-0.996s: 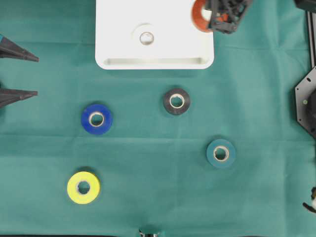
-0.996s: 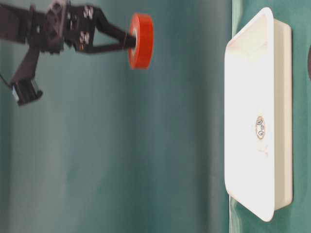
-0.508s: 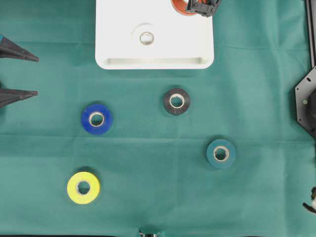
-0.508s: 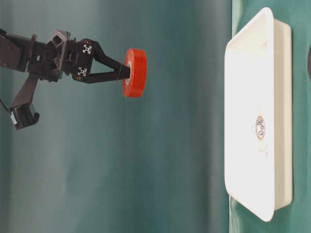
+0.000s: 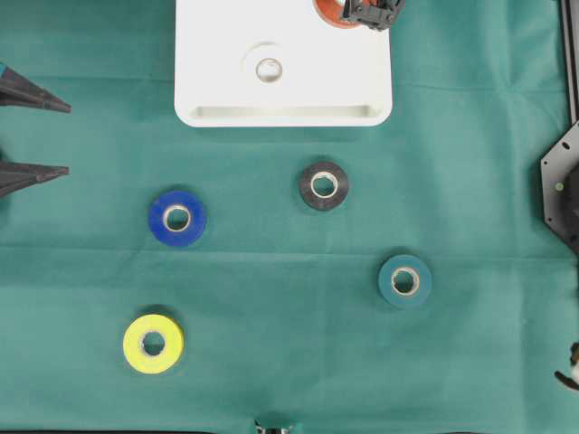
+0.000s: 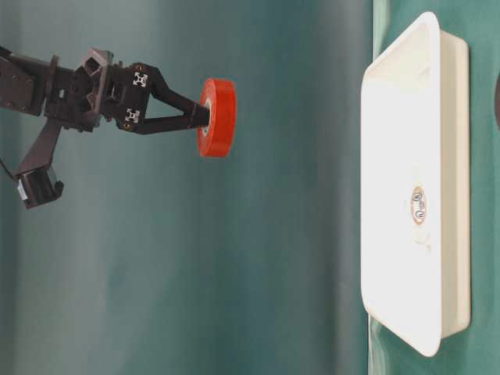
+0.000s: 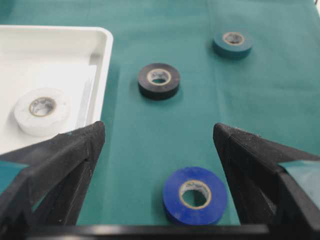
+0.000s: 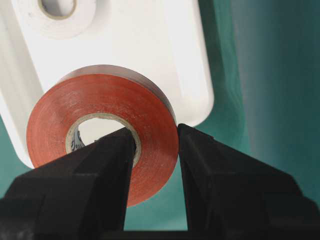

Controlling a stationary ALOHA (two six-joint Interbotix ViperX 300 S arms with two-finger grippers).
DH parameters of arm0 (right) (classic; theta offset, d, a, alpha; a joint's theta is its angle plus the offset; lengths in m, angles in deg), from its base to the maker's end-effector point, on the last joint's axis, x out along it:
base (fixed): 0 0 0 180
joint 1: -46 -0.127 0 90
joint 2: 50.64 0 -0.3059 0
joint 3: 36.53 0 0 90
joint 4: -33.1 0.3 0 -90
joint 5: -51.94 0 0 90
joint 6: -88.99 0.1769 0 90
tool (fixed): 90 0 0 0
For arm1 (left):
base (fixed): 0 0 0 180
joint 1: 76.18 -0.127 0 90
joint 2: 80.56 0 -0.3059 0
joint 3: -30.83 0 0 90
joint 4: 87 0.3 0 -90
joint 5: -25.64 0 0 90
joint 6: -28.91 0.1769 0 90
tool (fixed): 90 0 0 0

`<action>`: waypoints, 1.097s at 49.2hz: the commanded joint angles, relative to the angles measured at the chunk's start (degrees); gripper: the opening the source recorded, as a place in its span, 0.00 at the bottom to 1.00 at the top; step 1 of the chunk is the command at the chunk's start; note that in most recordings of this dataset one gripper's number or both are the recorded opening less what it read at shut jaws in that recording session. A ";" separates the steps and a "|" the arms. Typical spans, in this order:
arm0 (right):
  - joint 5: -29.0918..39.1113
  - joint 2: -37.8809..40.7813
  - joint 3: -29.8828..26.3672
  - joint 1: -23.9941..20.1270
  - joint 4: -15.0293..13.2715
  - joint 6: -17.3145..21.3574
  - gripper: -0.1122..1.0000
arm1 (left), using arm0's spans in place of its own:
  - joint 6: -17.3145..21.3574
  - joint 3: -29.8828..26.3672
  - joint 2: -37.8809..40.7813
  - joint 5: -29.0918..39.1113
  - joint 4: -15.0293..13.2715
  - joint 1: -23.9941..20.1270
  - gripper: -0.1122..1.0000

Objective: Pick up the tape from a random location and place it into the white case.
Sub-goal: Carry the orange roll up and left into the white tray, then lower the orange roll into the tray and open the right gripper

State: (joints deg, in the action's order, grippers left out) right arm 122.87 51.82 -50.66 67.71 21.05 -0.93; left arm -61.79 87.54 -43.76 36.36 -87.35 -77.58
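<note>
1. Lying on the green cloth (image 5: 271,362), the white case (image 5: 208,90) holds 1 white tape roll (image 5: 269,69).
2. Gripping the red tape (image 8: 100,130) by its wall, my right gripper (image 8: 155,165) has 1 finger in the core and 1 outside, above the case's far right corner.
3. Resting wide apart, my left gripper (image 7: 159,145) holds nothing.
4. Sitting on the cloth are 4 rolls: blue (image 5: 177,218), black (image 5: 324,185), teal (image 5: 404,281), yellow (image 5: 153,344).

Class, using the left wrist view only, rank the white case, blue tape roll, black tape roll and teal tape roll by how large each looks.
1. white case
2. blue tape roll
3. black tape roll
4. teal tape roll

The rolls shrink with distance from the camera, so their true sizes may match.
</note>
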 commanded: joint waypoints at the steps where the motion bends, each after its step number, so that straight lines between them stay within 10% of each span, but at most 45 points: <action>1: -0.26 -0.88 -1.58 0.09 -0.09 -0.09 0.37 | -0.09 -0.79 0.62 -0.35 -0.09 -0.09 0.98; 54: -27.86 9.32 14.59 5.45 0.62 1.58 0.37 | -0.09 -0.79 0.62 -0.35 -0.09 -0.09 0.98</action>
State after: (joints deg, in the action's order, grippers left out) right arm 97.47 61.92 -36.16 72.45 21.49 0.57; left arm -61.79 87.54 -43.76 36.36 -87.35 -77.58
